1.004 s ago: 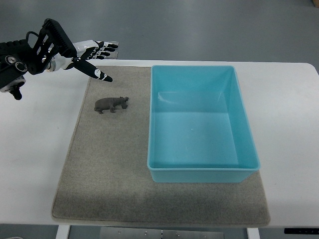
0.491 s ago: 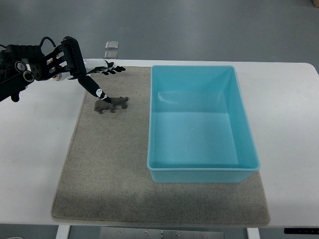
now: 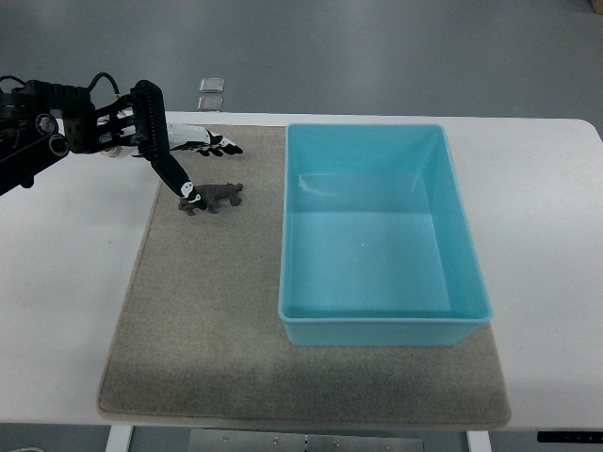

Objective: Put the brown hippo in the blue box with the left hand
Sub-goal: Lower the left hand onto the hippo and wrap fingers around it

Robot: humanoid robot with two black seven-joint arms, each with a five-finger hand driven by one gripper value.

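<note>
A small brown hippo (image 3: 217, 196) stands on the grey mat (image 3: 207, 311), head pointing right toward the blue box (image 3: 381, 320). My left hand (image 3: 193, 160) comes in from the left edge and hovers right over the hippo's rear. Its thumb tip (image 3: 187, 190) touches or nearly touches the hippo's back end, while the other fingers (image 3: 219, 145) stretch out spread behind the toy. The hand holds nothing. The blue box is an open rectangular tub to the hippo's right, with nothing inside it.
The mat lies on a white table (image 3: 66, 311). A small clear plastic piece (image 3: 211, 85) lies on the floor beyond the table's far edge. The right arm does not show.
My left hand has moved right and down from above the mat's far left corner to the hippo's rear. The hippo has barely shifted.
</note>
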